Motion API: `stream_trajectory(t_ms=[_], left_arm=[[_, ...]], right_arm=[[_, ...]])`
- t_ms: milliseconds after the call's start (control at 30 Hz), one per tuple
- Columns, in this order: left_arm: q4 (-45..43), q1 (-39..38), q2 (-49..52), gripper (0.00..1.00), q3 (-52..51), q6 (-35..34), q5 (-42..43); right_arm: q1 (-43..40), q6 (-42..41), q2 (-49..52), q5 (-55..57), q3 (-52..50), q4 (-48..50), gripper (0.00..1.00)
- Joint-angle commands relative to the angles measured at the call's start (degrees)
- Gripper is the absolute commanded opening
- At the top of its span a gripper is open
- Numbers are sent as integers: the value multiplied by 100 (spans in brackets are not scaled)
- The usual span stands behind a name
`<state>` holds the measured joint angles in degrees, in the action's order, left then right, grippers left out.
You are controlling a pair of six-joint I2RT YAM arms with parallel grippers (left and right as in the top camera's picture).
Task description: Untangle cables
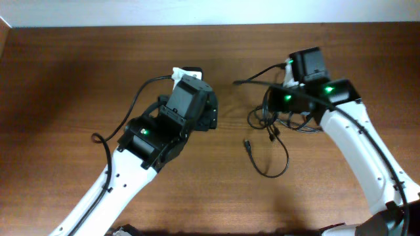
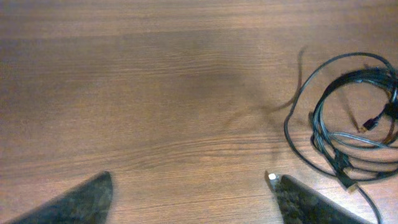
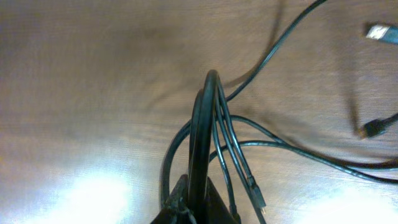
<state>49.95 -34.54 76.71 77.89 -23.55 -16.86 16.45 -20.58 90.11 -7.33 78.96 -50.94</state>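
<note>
The cables are thin black cords bundled in loops on the wooden table right of centre, with one loose strand curving down to a plug end. My right gripper is shut on the looped strands of the cables and lifts them above the table; small metal-tipped plugs show at the upper right. My left gripper is open and empty, high over bare wood, with the cables lying to its right, apart from its fingers.
The wooden table spreads to the left and front. The left arm lies diagonally across the centre-left, the right arm along the right side. The table's far edge meets a white wall.
</note>
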Motion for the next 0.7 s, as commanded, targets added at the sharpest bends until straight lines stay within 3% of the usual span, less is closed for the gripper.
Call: stream_trajectory(t_ms=[0,100,133,333,367,433,533,667], left_arm=[[166,350,-144,95,17,7,-107],[286,623,-260,98,17,11,-74],[289,669,-271,99,17,9,-74],[516,715,-271,99,17,7,-258],[597,811,-269,99,17,7,-247],[772,1054,-271,99,17,-142,-245],[929,1351,-271,99,17,-249,-136],[931,1351,-269,99,15,-249,-138]], right_arm=[[345,68,-70,273,111,-72,47],[378,68,-70,293,111,-72,90],[378,68,-70,295,111,-70,99],[374,70,-68,313,109,-81,99],[374,72,-68,313,107,-105,96],[374,240,-68,313,81,-138,82],[374,533,13,376,-109,-249,72],[374,782,308,352,-407,-245,67]])
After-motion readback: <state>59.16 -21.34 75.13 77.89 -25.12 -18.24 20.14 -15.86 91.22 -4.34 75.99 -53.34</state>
